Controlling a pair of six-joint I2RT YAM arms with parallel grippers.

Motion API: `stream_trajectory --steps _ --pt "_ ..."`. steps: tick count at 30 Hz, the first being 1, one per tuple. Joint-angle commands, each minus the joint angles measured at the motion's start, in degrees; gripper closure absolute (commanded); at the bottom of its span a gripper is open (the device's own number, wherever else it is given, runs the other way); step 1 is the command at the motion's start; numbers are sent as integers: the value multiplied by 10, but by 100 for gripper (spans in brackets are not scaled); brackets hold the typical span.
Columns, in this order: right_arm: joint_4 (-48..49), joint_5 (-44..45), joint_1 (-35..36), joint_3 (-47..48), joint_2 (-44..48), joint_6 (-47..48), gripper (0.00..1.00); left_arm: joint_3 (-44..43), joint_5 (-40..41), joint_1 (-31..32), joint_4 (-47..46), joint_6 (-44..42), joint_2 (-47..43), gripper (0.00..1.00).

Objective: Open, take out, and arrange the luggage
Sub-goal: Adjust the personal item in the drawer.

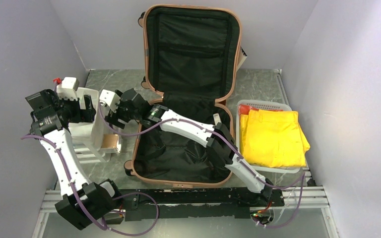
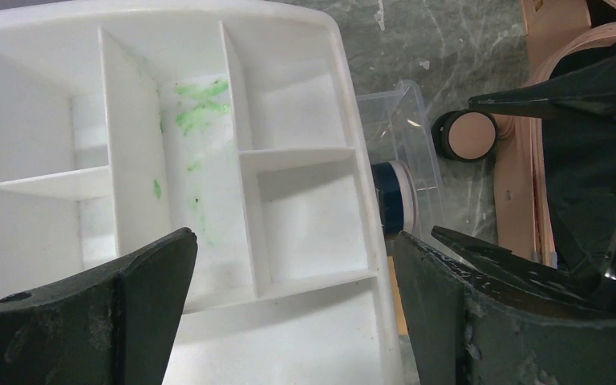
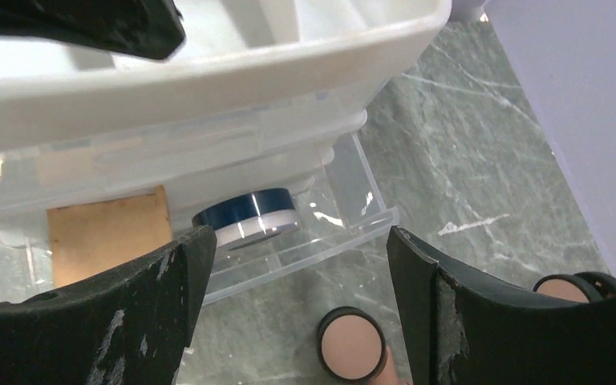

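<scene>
Left end effector (image 2: 293, 261): fingers spread wide, nothing between them, hanging over a white divided tray (image 2: 353, 120). Green smears (image 2: 196, 100) in its middle compartment.

Right end effector (image 3: 298, 245): also spread and gripping nothing, low beside the same tray, facing a clear box (image 3: 345, 220) under it. A blue-lidded jar (image 3: 249, 216) sits at the box; inside it or behind it, I cannot tell. A tan board (image 3: 108, 233) is just left of the jar. One luggage wheel (image 3: 351, 346) rests on the counter (image 3: 465, 160), near my right fingertips.

Luggage (image 1: 191, 69): centre of the counter and open. The base lies flat and the lid stands upright at the back wall, with black lining showing in both halves. My right arm lies across the base to reach the tray on the luggage's left. To the right of the luggage is a white basket (image 1: 265, 105) holding a folded yellow garment (image 1: 273, 136), close to the shell.
</scene>
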State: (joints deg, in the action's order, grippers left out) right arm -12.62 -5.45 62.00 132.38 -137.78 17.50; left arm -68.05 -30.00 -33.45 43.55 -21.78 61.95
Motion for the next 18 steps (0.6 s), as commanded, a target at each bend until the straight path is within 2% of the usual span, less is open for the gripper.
stream_trajectory --steps 1,9,18 --pt "16 53 -4 -5 -4 19 17 1 3 -3 -7 -6 -7 4" --pt "23 111 -4 18 -34 45 17 9 2 -3 -17 -5 1 3" --pt "1 35 -2 12 -28 8 17 15 -3 -7 -28 -1 11 4"
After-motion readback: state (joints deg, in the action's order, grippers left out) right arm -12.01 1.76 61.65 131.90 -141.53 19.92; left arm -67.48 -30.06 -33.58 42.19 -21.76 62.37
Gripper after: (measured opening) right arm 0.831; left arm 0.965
